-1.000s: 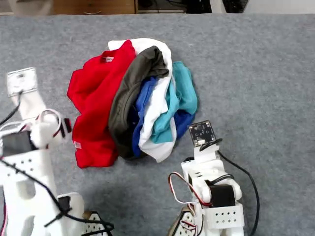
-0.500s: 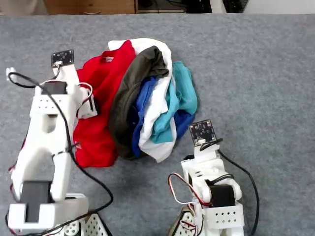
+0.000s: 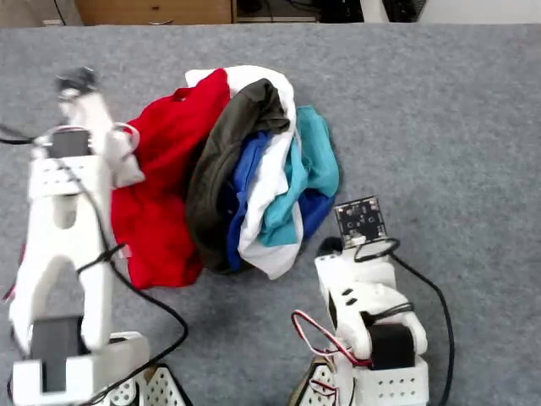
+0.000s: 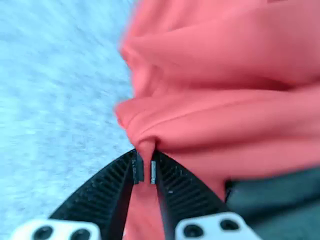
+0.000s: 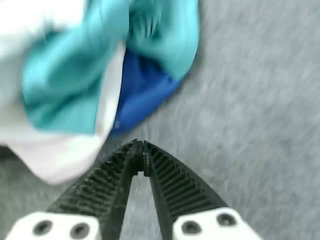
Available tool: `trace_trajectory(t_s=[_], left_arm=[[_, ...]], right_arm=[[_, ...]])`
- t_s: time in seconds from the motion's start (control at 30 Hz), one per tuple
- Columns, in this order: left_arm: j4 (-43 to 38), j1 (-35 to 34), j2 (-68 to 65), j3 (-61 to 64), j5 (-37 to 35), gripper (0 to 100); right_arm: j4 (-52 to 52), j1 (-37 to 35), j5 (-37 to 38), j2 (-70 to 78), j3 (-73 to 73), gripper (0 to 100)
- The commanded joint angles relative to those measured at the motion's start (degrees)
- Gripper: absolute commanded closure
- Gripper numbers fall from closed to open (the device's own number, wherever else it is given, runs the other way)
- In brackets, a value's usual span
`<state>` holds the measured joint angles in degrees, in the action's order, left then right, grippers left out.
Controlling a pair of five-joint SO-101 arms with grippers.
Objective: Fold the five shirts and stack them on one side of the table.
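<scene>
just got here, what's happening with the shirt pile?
The left gripper is pinched shut on a fold at the edge of the red cotton shirt. The right gripper is shut and empty over the grey felt table, beside the teal shirt and blue shirt. All five shirts lie in one crumpled heap, none folded yet.

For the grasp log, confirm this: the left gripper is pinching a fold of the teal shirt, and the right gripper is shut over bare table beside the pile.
One error: the fold pinched by the left gripper belongs to the red shirt, as the left wrist view shows. The rest holds: the right gripper is shut over bare table beside the pile.
</scene>
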<state>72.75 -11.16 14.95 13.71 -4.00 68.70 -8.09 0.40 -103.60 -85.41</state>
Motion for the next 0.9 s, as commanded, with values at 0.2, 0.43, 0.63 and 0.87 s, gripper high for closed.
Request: trace_trajectory(t_s=[0.2,0.43,0.63,0.87], left_arm=[[10.2,-8.1,19.5,-16.4,-0.2,98],[12.9,-7.3,28.1,-28.7,-0.5,98],[12.7,5.7,30.2,-37.8,-0.5,98],[6.0,29.5,27.6,-40.9,-5.6,98]], right_arm=[[-2.5,-0.3,-0.3,-4.3,7.8,99.6],[-2.7,2.3,-0.3,6.1,19.0,99.6],[-4.4,15.7,-0.5,29.3,40.9,99.6],[3.1,29.9,-0.2,49.2,59.8,99.6]])
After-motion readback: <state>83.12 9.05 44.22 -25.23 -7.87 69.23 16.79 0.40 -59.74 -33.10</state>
